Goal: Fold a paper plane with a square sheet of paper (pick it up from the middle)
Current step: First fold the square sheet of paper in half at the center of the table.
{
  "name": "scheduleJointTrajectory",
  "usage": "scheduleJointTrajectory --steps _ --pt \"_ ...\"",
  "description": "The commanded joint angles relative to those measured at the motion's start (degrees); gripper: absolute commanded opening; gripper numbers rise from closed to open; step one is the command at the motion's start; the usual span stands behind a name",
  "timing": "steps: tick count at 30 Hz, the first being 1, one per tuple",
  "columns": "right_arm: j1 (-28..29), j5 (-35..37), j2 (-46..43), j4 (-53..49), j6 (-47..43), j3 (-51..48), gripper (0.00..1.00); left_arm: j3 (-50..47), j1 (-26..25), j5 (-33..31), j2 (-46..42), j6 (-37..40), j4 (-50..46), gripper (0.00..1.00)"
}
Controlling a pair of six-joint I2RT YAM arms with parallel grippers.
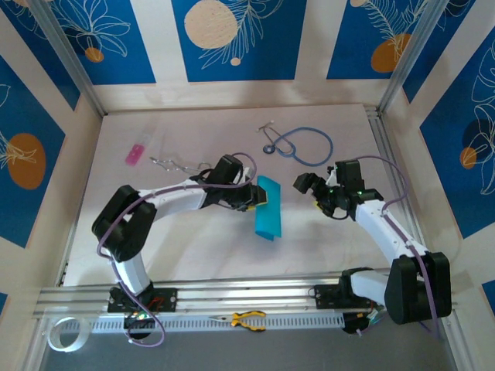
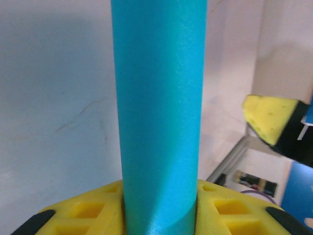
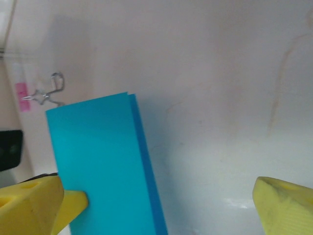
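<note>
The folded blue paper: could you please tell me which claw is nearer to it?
Left. The left claw has the paper between its fingers; the right claw stands open, apart on its right side.

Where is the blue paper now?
In the top view the square sheet of paper, folded to a strip, lies mid-table between the left gripper and the right gripper, nearer the left, with the stethoscope beyond it.

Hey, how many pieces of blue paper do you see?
1. The folded blue sheet is mid-table, near the stethoscope; another could hide underneath.
</note>
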Motion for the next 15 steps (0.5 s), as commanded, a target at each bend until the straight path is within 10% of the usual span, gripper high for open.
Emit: scheduleJointTrajectory --steps 1,15 --pt "0.87 -5.30 -1.35 4.74 3.21 -1.56 0.99 -2.50 1.69 3.91 -0.64 -3.16 7.54 0.37" --pt "9.30 -0.40 4.97 7.44 0.33 -2.85 0.84 -4.82 3.09 -3.95 2.86 5.94 0.25 0.39"
